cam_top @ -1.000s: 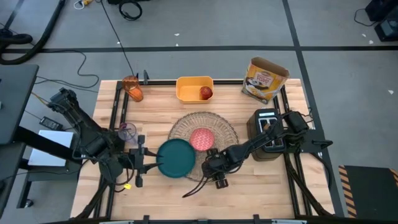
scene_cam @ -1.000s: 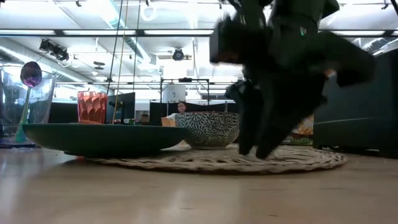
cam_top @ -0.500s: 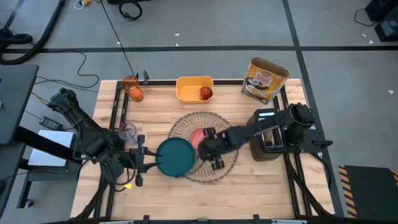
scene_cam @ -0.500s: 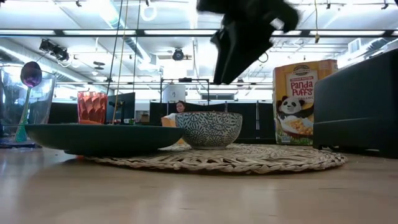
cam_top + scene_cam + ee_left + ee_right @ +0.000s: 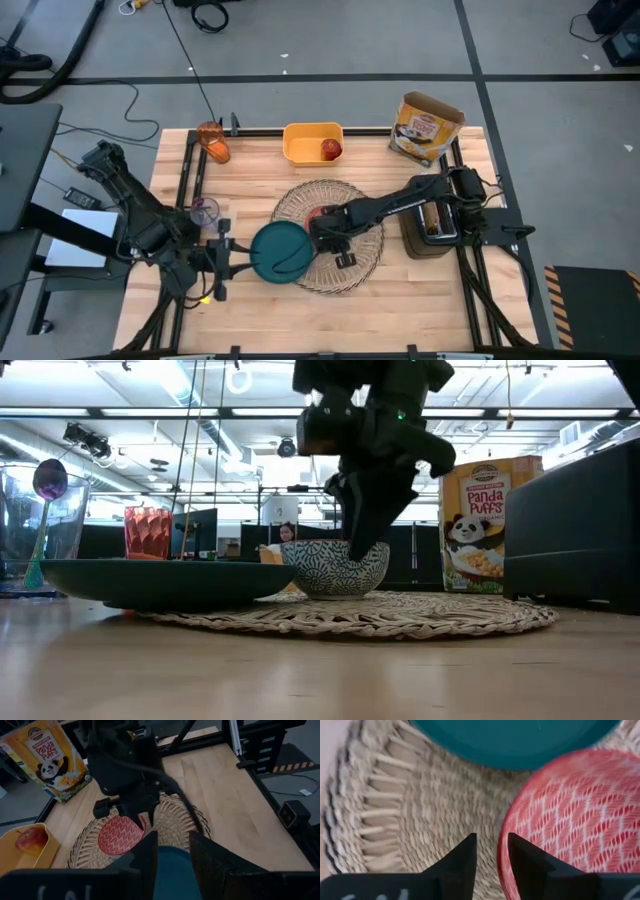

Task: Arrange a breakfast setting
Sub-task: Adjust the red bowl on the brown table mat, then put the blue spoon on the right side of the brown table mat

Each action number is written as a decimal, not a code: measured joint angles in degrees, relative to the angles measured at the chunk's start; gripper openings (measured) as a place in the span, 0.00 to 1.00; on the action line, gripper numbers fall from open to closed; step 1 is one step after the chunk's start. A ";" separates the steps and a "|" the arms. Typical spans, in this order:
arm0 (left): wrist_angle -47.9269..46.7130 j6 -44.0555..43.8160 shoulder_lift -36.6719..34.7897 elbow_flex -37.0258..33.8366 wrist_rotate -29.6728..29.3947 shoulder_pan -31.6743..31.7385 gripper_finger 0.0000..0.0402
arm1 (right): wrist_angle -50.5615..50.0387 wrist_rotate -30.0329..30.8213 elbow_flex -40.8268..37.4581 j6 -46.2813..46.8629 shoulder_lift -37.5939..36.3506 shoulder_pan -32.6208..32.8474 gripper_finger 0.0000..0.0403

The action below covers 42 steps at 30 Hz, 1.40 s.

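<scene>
The round woven placemat [image 5: 352, 200] lies mid-table. On it stands the pink bowl [image 5: 120, 834], patterned black and white outside [image 5: 335, 568]. My right gripper [image 5: 492, 842] reaches steeply down at the bowl's near rim and is closing on it. The teal plate [image 5: 283, 253] overlaps the placemat's left near edge, with my left gripper [image 5: 238, 260] part open high above its left rim. A red apple [image 5: 331, 150] sits in the yellow tub. The orange cup [image 5: 213, 142] stands at the far left. My left gripper hovers part open above the plate's left rim [image 5: 172, 862], coming nearly level from the table's left. The plate stays about level, its right side over the placemat's edge. My right gripper has the bowl's near rim [image 5: 504, 837] between its fingers, one finger [image 5: 525, 857] inside the bowl and one outside. The fingers point steeply down from above. The bowl stands upright on the placemat.
A black toaster [image 5: 430, 215] stands right of the placemat, and a cereal box [image 5: 428, 127] stands at the far right. The yellow tub [image 5: 308, 140] is at the far middle. A clear glass [image 5: 205, 212] holding a small utensil stands beside my left arm.
My right gripper has left the placemat's near edge, risen, gone toward the far left, and come down at the bowl's near rim. The bowl, the plate and my left gripper have stayed where they were.
</scene>
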 joint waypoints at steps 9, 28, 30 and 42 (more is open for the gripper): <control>-0.36 0.10 0.00 0.01 -0.01 -0.28 0.30 | -2.40 3.15 0.02 -0.39 -1.96 0.02 0.04; -7.62 -6.63 -1.51 6.39 4.50 2.85 0.30 | 2.56 4.67 -3.87 2.38 -2.99 -0.29 0.16; -13.43 -9.60 -1.49 9.45 6.60 4.10 0.30 | 2.58 5.61 -3.91 2.62 -2.99 -0.15 0.20; -60.63 -40.23 -1.80 22.86 11.91 9.36 0.30 | -3.52 15.60 1.60 2.40 -9.97 3.55 0.48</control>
